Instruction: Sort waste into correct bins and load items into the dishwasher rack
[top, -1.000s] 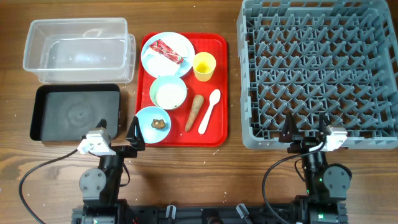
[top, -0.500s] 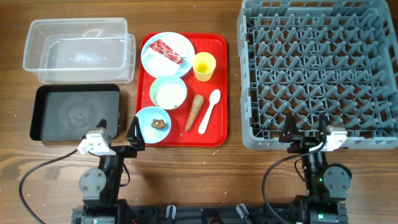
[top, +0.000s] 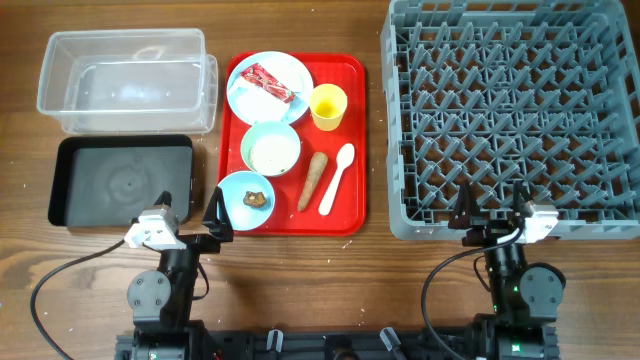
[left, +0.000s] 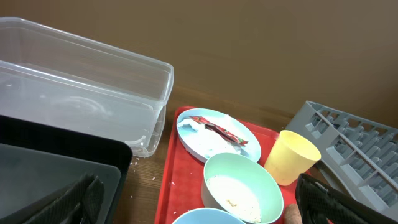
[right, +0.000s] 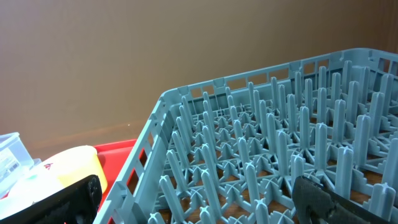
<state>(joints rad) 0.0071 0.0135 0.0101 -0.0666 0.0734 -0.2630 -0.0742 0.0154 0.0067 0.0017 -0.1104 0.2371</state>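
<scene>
On the red serving tray (top: 352, 140) a pale blue plate (top: 243, 98) holds the red-and-white wrapper (top: 268, 82). Beside it stand a yellow cup (top: 328, 107), a pale green bowl (top: 246, 150) with rice grains (top: 273, 152), and a light blue bowl (top: 231, 190) with a brown lump (top: 257, 197). A brown stick (top: 314, 180) and a white spoon (top: 337, 178) lie next to them. The clear tub (top: 120, 80) and black tray (top: 120, 182) are on the left, the grey rack (top: 510, 115) on the right. My left gripper (top: 190, 212) (left: 202, 208) and right gripper (top: 493, 207) (right: 196, 202) are open and empty near the front edge.
The left wrist view shows the tub (left: 87, 93), black tray (left: 50, 168), wrapper (left: 217, 132), green bowl (left: 214, 168) and cup (left: 291, 157). The right wrist view shows the rack's pegs (right: 280, 143) close ahead and the cup (right: 62, 171) at left. Stray grains lie on the wood.
</scene>
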